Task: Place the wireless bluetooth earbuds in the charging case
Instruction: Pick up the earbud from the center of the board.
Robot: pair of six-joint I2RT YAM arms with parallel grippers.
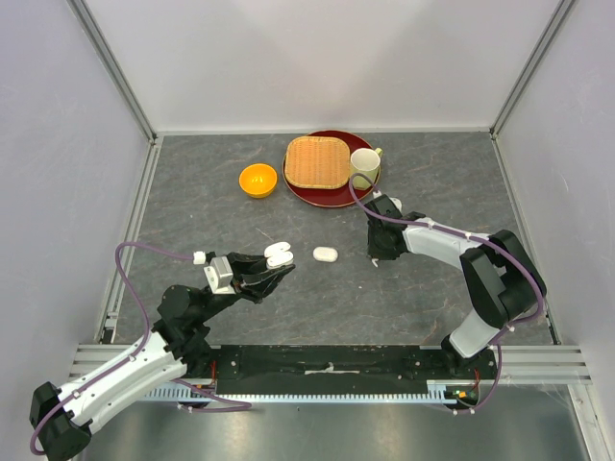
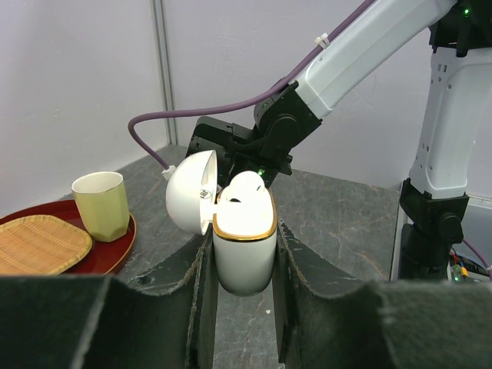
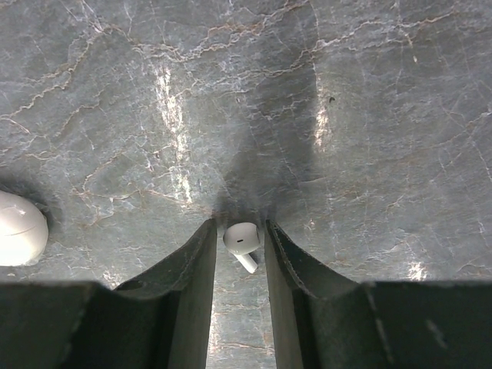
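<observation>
White plastic first: two earbuds show. The seated earbud [image 2: 244,187] sits in the mouth of the open charging case [image 2: 244,231], and the loose earbud [image 3: 241,239] lies on the grey stone-look tabletop [image 1: 317,307]. There are two cases. One is open with its lid swung back to the left in the left wrist view. The closed case [image 1: 326,254] rests on the tabletop between the two arms.

The left gripper [image 2: 244,269] is clamped tight on the open charging case, one finger flat against each side, holding it upright above the tabletop.

The right gripper [image 3: 240,227] points down at the tabletop with its jaws partly apart. It straddles the loose earbud with one finger on each side and a sliver of dark between each finger and the earbud.

At the far side stand one orange bowl [image 1: 258,180] and one red plate [image 1: 327,200]. The plate carries one woven mat [image 1: 316,160] and one pale cup [image 1: 364,166].
</observation>
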